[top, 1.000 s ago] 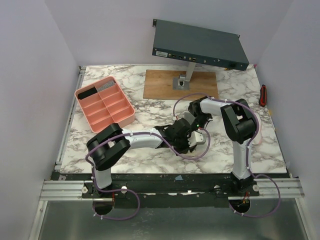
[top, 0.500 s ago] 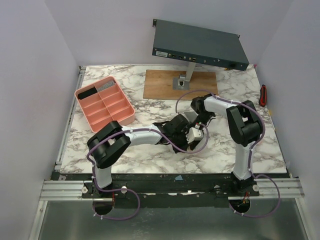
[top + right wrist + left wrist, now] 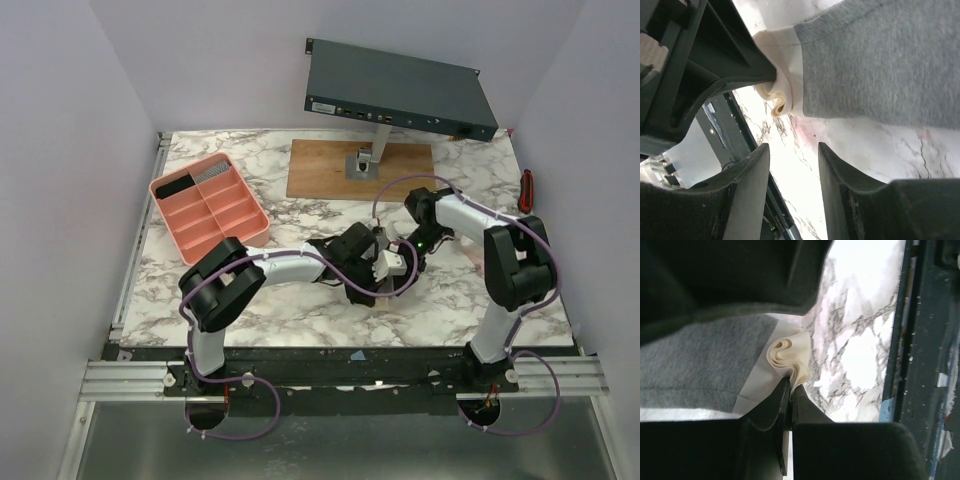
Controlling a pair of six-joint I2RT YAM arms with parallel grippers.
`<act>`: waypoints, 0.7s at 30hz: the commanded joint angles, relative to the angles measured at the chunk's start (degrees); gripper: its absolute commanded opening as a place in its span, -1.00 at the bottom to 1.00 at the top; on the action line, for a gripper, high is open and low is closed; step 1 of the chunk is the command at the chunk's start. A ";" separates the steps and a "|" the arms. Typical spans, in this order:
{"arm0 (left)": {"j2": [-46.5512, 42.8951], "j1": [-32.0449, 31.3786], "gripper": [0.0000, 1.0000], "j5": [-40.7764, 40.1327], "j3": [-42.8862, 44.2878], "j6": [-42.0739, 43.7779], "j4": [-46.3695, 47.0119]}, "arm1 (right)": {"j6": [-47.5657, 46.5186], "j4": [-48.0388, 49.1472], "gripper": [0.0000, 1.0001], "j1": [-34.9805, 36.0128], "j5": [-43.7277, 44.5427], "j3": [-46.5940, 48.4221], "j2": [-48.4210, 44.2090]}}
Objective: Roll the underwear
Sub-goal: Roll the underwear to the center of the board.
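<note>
The underwear [image 3: 396, 263] is a small grey and cream bundle at the middle of the marble table. In the left wrist view its grey fabric [image 3: 700, 360] fills the left side, and the cream waistband [image 3: 787, 354] is curled into a small roll. My left gripper [image 3: 790, 386] is shut on that curled waistband edge. It also shows in the top view [image 3: 378, 262]. My right gripper [image 3: 792, 165] is open and empty, just off the grey fabric [image 3: 880, 65] and the waistband roll [image 3: 780, 87]. It touches neither.
A pink divided tray [image 3: 208, 205] sits at the back left. A wooden board [image 3: 320, 170] at the back carries a stand with a dark flat device [image 3: 400, 90]. A red-handled tool [image 3: 526, 190] lies at the right edge. The table's dark front rail [image 3: 930, 340] is close.
The right arm has swung to the right, and its gripper has drawn back from the underwear. The left gripper has stayed in place, still holding the waistband.
</note>
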 commanded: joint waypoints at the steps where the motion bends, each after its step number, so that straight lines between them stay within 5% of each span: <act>1: 2.32 1.56 -1.00 4.86 2.92 -2.69 -2.63 | 2.07 2.98 -0.07 -1.53 1.79 -4.42 -5.80; 21: 3.67 4.30 -1.00 8.47 3.14 -4.54 -2.65 | 11.96 14.88 -0.06 -8.10 11.08 -10.92 -9.70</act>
